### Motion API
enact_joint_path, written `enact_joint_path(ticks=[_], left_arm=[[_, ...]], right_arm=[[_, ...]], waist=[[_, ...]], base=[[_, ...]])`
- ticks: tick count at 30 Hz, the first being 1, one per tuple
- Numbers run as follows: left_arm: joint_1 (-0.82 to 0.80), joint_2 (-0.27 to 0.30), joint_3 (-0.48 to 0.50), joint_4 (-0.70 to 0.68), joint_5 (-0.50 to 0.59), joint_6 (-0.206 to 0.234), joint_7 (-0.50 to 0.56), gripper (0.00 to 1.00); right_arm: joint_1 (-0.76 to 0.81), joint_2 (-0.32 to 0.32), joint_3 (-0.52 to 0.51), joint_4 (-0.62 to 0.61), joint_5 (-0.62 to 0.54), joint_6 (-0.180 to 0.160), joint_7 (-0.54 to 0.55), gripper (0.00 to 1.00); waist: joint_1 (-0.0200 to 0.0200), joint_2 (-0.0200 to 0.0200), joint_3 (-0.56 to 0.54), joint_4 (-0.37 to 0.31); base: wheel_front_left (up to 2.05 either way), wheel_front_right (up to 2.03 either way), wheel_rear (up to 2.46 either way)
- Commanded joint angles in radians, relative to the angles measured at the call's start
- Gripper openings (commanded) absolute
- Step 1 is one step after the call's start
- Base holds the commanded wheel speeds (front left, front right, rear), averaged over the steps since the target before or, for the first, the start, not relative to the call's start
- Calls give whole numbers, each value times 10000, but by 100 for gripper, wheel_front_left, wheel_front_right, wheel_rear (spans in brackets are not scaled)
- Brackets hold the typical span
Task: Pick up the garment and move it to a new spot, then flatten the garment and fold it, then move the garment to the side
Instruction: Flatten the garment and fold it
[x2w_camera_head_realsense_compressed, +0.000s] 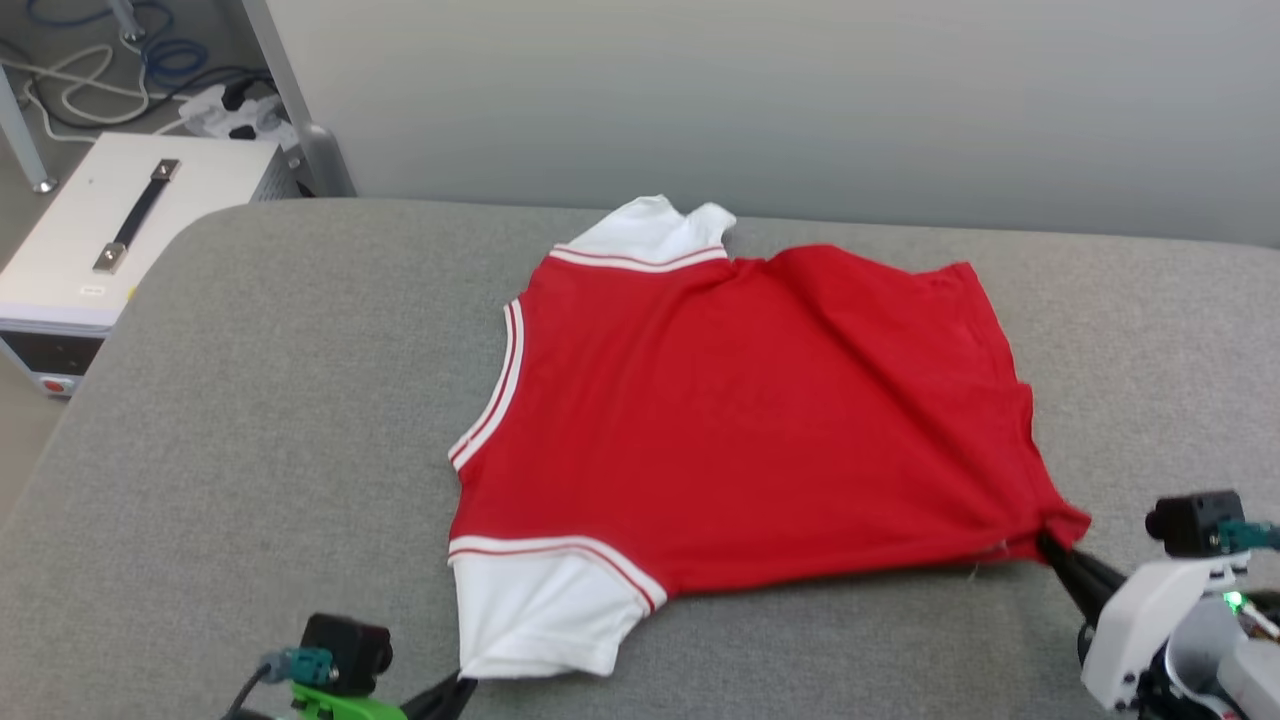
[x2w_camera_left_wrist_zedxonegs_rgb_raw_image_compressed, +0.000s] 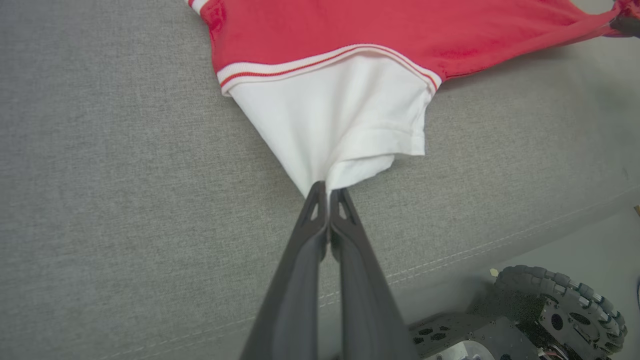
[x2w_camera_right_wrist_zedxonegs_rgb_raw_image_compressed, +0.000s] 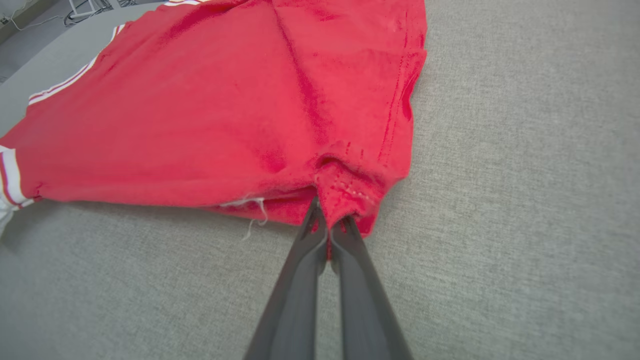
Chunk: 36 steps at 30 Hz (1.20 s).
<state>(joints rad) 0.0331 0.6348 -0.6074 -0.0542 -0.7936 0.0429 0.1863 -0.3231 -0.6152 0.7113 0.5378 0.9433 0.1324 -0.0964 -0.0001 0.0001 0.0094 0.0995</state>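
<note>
Grey cloth surface (x2w_camera_head_realsense_compressed: 250, 400) bears the red, white-sleeved garment (x2w_camera_head_realsense_compressed: 740, 420); left claw (x2w_camera_left_wrist_zedxonegs_rgb_raw_image_compressed: 327, 192) pinches a sleeve (x2w_camera_left_wrist_zedxonegs_rgb_raw_image_compressed: 340, 115), right claw (x2w_camera_right_wrist_zedxonegs_rgb_raw_image_compressed: 327, 225) its hem (x2w_camera_right_wrist_zedxonegs_rgb_raw_image_compressed: 350, 195).

Garment (x2w_camera_head_realsense_compressed: 740, 420) lies spread on the grey fabric surface (x2w_camera_head_realsense_compressed: 250, 400), plain red side up, one white sleeve near, one far. My right gripper (x2w_camera_head_realsense_compressed: 1055, 548) pinches the near-right red corner, and the cloth bunches there. My left gripper (x2w_camera_head_realsense_compressed: 452, 695) grips the near sleeve's edge. White box (x2w_camera_head_realsense_compressed: 130, 230) with a black handle sits far left, cables (x2w_camera_head_realsense_compressed: 90, 70) beyond it.
</note>
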Motion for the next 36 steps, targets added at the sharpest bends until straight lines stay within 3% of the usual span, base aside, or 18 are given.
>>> enact_joint_path(ticks=[1,9,13,24,36], left_arm=[[320,175,-10,-166,-116,9,101,0],[1483,774,-347,-1246,-603,-75,647,0],[1627,802,-238,-1567,-543,52,378,0],[708,585,261,-1548,258,343,-564,0],[-1785,192,375,-628,748,-33,-142,0]], right_arm=[[425,-124,-76,-230,219,-17,201,0],[2489,-696,-746,-1757,1025,-17,1231,0],[3273,-851,-1372,-2484,908,-17,1290,0],[3840,-385,-3151,-3812,-84,-17,1595,0],[3128,539,-4451,-4250,-1297,-17,2730,0]], waist=[[1,-1,-343,-37],[1,-1,-884,-96],[1,-1,-920,-149],[1,-1,-525,-294],[1,-1,659,-394]], base=[[0,0,0],[0,0,0],[0,0,0],[0,0,0],[0,0,0]])
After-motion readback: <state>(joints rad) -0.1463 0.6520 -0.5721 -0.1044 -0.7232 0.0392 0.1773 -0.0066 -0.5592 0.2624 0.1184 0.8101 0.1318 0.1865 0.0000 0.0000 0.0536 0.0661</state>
